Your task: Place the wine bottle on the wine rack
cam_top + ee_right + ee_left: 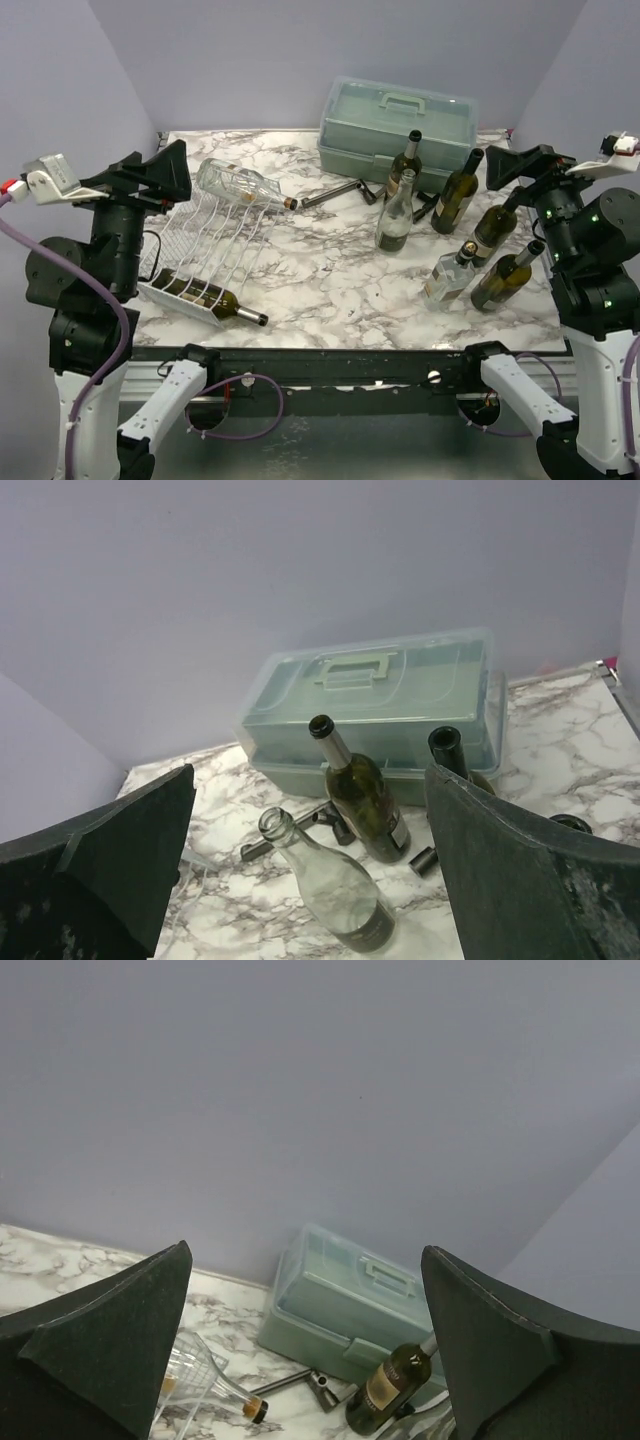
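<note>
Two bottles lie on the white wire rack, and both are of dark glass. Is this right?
Not quite. Two bottles do lie on the wine rack, but only the near bottle is dark; the far bottle is clear glass. The top external view shows it.

No word, brand, number or sign can be read in any view. Several bottles carry paper labels, but the print on each is too small and blurred to make out. In the left wrist view this is so of the tan label on the dark green wine bottle (388,1382) near the pale green toolbox (340,1300). In the top view it is so of the pale labels on the green bottle (503,278) and the clear bottle (447,277) at the right of the bench (330,290).
</note>
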You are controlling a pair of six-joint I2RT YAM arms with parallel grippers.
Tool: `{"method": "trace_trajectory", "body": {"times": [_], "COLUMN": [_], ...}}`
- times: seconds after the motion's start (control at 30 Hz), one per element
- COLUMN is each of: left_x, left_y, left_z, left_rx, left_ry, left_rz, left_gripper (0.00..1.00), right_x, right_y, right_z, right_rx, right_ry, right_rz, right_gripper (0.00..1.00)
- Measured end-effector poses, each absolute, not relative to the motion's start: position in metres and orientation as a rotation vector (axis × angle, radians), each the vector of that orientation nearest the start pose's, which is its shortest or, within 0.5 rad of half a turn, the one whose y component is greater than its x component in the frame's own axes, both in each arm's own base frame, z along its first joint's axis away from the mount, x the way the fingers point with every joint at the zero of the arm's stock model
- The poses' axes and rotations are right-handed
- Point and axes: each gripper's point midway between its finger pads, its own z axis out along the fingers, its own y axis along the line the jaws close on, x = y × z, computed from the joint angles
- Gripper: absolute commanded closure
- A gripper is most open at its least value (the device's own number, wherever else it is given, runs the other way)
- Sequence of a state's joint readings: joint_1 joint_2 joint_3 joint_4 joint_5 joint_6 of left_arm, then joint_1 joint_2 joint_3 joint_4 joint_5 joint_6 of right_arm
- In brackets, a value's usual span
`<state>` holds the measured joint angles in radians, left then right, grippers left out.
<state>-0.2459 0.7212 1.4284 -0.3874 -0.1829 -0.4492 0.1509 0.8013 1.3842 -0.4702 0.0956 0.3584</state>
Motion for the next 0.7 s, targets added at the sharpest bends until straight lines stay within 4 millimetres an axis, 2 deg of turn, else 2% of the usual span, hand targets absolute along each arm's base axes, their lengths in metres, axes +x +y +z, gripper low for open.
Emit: {"method": "trace_trajectory", "body": {"times": [0.03, 0.1, 0.17, 0.27, 0.33, 0.43, 0.6, 0.7], "left_x": [0.211, 0.215, 0.227, 0.250, 0.257, 0.267, 0.272, 0.270], "left_y": [-0.039, -0.040, -0.044, -0.053, -0.057, -0.062, -0.065, -0.065], "left_z": [0.540, 0.537, 0.523, 0.492, 0.474, 0.448, 0.420, 0.412], "left_rx": [-0.288, -0.290, -0.288, -0.279, -0.271, -0.251, -0.222, -0.209], "left_ry": [1.218, 1.232, 1.285, 1.400, 1.462, 1.565, 1.679, 1.708], "left_rz": [-0.494, -0.495, -0.487, -0.469, -0.459, -0.434, -0.398, -0.390], "left_gripper": [0.01, 0.01, 0.01, 0.01, 0.01, 0.01, 0.01, 0.01], "right_x": [0.259, 0.264, 0.271, 0.279, 0.281, 0.282, 0.287, 0.287], "right_y": [0.037, 0.038, 0.039, 0.042, 0.043, 0.043, 0.052, 0.062], "right_z": [0.476, 0.469, 0.459, 0.444, 0.430, 0.419, 0.400, 0.373], "right_rx": [0.231, 0.233, 0.235, 0.227, 0.232, 0.242, 0.216, 0.186], "right_ry": [1.456, 1.486, 1.527, 1.573, 1.607, 1.649, 1.771, 1.892], "right_rz": [0.344, 0.338, 0.331, 0.328, 0.325, 0.323, 0.342, 0.372], "right_gripper": [0.00, 0.00, 0.00, 0.00, 0.00, 0.00, 0.00, 0.00]}}
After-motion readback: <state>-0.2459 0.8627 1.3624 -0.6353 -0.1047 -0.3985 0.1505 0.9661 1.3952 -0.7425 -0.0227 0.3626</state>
